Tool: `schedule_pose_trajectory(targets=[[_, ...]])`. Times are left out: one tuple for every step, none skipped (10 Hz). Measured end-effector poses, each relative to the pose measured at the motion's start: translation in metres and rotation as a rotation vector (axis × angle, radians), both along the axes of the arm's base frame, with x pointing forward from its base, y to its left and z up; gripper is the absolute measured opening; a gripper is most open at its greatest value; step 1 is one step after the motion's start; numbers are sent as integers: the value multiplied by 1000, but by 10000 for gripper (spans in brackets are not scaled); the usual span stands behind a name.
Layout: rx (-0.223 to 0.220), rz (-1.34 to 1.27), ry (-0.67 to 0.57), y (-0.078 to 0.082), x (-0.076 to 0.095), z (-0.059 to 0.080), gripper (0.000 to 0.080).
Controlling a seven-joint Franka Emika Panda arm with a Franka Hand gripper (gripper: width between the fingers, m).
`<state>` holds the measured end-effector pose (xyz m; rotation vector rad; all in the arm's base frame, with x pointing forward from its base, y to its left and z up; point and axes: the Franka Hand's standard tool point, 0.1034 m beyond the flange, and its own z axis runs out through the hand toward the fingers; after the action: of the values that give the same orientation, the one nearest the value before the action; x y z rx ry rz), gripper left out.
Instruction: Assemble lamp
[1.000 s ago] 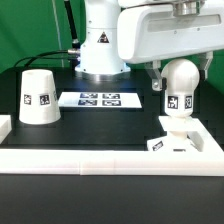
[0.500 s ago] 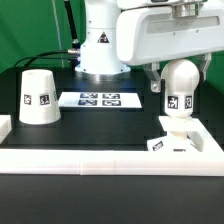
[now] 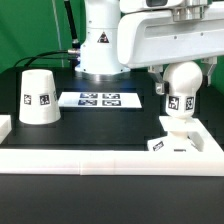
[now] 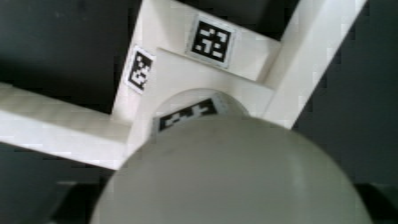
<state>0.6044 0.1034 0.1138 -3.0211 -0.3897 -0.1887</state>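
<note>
Bulb (image 3: 181, 88) above base (image 3: 172, 143); shade (image 3: 38, 97) ext. view only.

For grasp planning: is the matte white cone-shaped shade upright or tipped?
Upright: the white cone-shaped shade stands on its wide end on the black table, narrow end up.

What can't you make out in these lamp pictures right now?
1. Exterior view: whether the gripper clamps the bulb or only flanks it; the contact is too small to see.
2. Wrist view: the blurred bulb fills the lower half of the picture, hiding its joint with the base.
3. Exterior view: the tag on the shade is too small to read.
</note>
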Motion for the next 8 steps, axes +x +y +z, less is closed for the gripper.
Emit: schedule_pose_trajectory(targets=[[8,-58,6,0,0,0,573],[17,-134,14,0,0,0,574],[23,-188,20,0,0,0,574],[30,-237,24,1,2,0,574],[47,-351,34,0,5,0,574],[62,-439,44,-1,6,0,574],[69,-500,50,-1,7,0,574],[90,-622,66,-2,7,0,574]])
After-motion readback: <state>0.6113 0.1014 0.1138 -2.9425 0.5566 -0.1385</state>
